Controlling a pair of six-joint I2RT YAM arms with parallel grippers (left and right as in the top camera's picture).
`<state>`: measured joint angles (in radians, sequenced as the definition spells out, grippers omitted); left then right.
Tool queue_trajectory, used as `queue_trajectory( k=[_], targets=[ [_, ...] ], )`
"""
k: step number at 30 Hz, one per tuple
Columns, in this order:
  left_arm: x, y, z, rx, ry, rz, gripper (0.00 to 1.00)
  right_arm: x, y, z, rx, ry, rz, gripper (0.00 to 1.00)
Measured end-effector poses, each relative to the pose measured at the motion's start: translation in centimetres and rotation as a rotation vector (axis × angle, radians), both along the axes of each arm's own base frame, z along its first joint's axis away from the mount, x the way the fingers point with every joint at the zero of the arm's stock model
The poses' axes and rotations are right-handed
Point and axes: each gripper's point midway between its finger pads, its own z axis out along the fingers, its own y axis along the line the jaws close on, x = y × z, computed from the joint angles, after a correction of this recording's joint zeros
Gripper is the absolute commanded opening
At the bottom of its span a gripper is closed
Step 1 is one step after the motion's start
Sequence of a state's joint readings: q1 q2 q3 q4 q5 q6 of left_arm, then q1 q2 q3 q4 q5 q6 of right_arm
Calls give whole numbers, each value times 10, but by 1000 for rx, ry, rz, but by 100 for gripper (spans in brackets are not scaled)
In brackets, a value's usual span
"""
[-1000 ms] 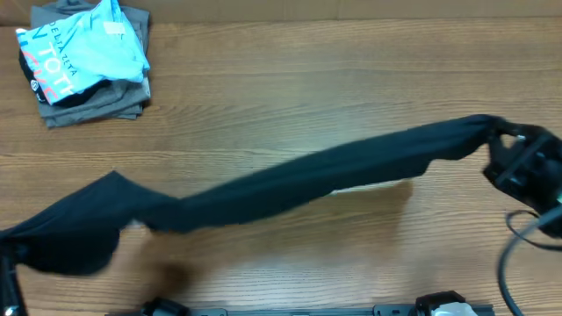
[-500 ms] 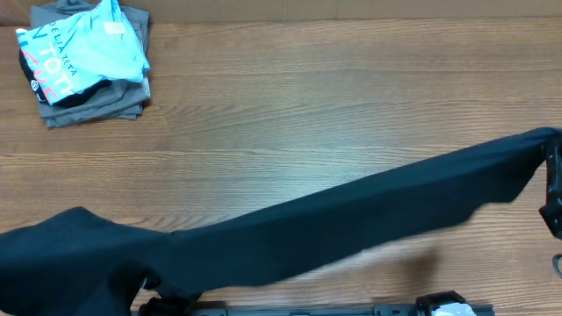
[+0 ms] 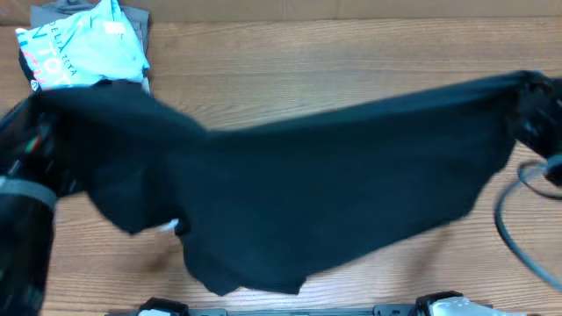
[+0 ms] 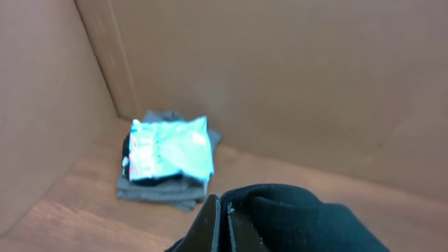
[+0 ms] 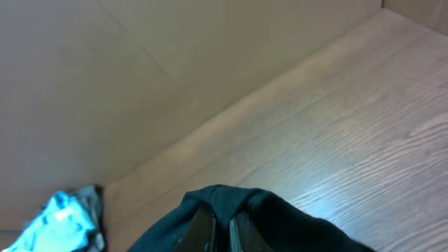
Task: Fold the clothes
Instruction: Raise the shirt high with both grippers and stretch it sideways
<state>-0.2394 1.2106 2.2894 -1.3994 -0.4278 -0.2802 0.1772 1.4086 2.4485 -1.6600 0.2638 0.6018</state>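
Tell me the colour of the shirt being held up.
Plain dark teal-blue; the T-shirt shows best overhead.

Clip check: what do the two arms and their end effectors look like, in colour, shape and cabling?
Both arms are black and white. The left arm carries a pale grey band near its wrist. The right arm has a blocky black housing, with a thin black cable looping below it. The left end effector and right end effector each have two slim, flat, dark fingers. No markings are legible.
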Motion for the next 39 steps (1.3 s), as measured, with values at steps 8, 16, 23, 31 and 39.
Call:
queue_trajectory(
  k=[8, 16, 23, 31, 39],
  targets=[
    [-3, -11, -36, -17, 164, -52, 4, -3, 3, -10, 2, 45, 16, 4],
    [-59, -4, -13, -70, 51, -93, 4, -46, 4, 18, 29, -85, 76, 4],
    [-24, -14, -26, -81, 136, -87, 4, -28, 8, 21, 30, -91, 80, 4],
    [128, -50, -87, -39, 339, -68, 4, 94, 30, -34, 4, 84, 79, 4],
    [259, -65, -116, 46, 235, -30, 4, 205, 50, -76, -39, 66, 116, 4]
  ],
)
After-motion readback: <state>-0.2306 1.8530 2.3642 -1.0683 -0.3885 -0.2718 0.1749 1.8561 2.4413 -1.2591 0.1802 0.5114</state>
